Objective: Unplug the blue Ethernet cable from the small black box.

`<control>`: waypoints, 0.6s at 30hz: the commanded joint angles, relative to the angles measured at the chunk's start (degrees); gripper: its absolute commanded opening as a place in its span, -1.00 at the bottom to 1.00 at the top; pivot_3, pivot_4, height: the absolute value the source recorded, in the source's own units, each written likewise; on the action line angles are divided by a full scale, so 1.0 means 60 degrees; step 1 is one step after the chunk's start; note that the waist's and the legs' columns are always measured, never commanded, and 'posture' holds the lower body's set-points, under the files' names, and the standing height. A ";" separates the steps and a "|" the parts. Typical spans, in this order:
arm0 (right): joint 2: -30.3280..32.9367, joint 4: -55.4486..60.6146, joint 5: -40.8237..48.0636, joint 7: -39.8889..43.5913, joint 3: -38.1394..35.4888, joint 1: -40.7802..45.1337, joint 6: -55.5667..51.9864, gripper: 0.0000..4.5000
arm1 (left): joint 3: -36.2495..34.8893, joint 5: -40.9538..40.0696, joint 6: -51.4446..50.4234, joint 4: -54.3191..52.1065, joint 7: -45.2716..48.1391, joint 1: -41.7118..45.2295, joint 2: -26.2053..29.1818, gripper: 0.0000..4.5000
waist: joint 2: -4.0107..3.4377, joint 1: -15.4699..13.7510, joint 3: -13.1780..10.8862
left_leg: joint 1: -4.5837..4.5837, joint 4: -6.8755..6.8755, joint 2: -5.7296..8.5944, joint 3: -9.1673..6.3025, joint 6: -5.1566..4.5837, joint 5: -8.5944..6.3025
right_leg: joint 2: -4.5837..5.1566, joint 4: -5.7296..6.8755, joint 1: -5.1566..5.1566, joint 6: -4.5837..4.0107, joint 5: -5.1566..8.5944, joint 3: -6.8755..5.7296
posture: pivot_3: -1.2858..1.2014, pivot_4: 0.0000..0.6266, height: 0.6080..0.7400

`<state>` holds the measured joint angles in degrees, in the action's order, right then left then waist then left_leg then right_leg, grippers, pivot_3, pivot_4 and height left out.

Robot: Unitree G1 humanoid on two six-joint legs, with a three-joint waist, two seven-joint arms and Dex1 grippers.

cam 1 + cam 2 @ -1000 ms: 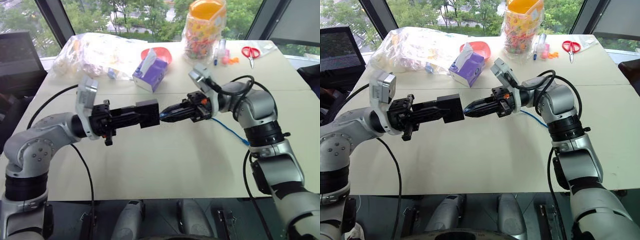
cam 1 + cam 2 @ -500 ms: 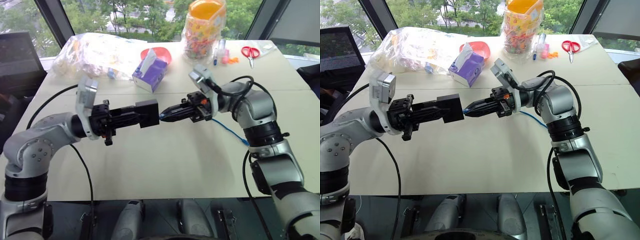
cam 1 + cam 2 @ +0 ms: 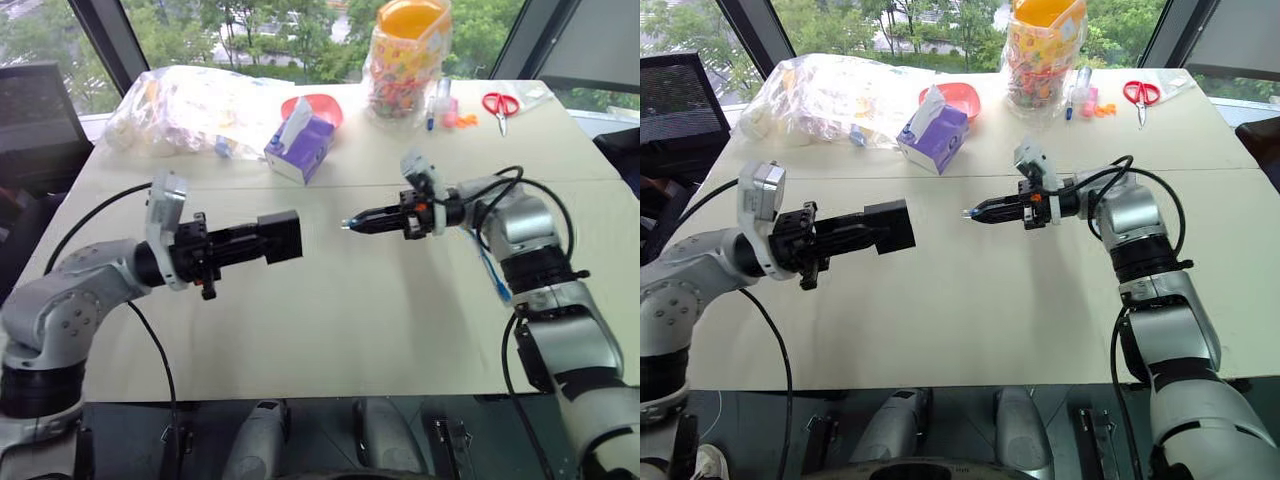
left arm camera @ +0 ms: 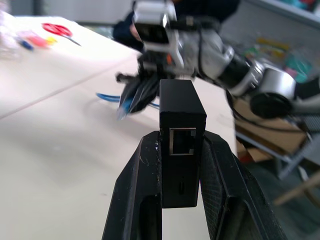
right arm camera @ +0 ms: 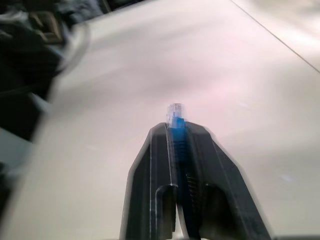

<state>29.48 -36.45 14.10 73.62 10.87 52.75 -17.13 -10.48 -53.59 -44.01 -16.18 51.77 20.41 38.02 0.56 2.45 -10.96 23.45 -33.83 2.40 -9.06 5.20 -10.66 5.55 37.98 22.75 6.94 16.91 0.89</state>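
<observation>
Box: small black box [image 4: 182, 150] clamped in my left gripper [image 3: 283, 238], empty port facing 3 o'clock. Blue Ethernet cable [image 5: 176, 122] pinched in my right gripper [image 3: 975, 213], plug apparently pulled clear, well apart.

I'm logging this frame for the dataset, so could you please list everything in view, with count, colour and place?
Small black box: one, black, clamped in the left gripper, its port empty.
Blue Ethernet cable: one, blue, clear plug in the right gripper, the rest trailing along the right arm.
Tissue box: one, purple, far side of the table.
Bowl: one, red, behind the tissue box.
Plastic bag: one, clear, far left.
Jar: one, clear with orange lid, far centre.
Scissors: one, red-handled, far right.
Table: one, beige.
Left gripper: black, shut.
Right gripper: black, shut.
</observation>
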 commanded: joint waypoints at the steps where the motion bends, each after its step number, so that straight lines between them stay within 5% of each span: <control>1: -0.0375 -0.1805 -0.0969 -0.1731 -0.0218 0.0176 0.1895 -0.99 | 0.0528 0.1067 0.0889 0.1364 -0.0443 0.0526 -0.0835 -0.81 | 0.0001 -0.0019 -0.0001 | 0.0002 -0.0002 0.0000 0.0001 0.0001 0.0001 | -0.0001 0.0000 0.0000 -0.0003 -0.0003 0.0000 | 0.03 -0.52 1.00; 11: -0.0356 -0.5109 -0.1616 -0.5535 -0.1451 0.0749 0.3521 -0.99 | 0.2371 0.5120 0.5500 0.4686 -0.0569 0.1760 -0.2710 -0.81 | 0.0006 0.0016 -0.0004 | 0.0010 -0.0004 0.0006 0.0004 0.0001 0.0003 | -0.0001 -0.0004 0.0005 0.0014 -0.0014 0.0010 | 0.03 -0.52 1.00; 18: -0.0522 -0.5399 -0.1667 -0.5894 -0.1875 0.0639 0.3578 -0.99 | 0.2748 0.6834 0.8338 0.7101 -0.1111 0.2113 -0.3691 -0.81 | 0.0004 0.0026 -0.0003 | 0.0004 -0.0006 0.0006 0.0015 -0.0002 0.0004 | -0.0001 -0.0002 0.0001 0.0023 -0.0018 0.0020 | 0.03 -0.52 1.00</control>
<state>26.50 -69.05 4.53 38.56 0.63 56.03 3.89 6.75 -13.83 1.97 25.67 46.26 32.11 16.12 0.59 2.61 -10.97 23.47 -33.87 2.44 -8.97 5.19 -10.63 5.54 37.97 22.76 7.09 16.79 1.02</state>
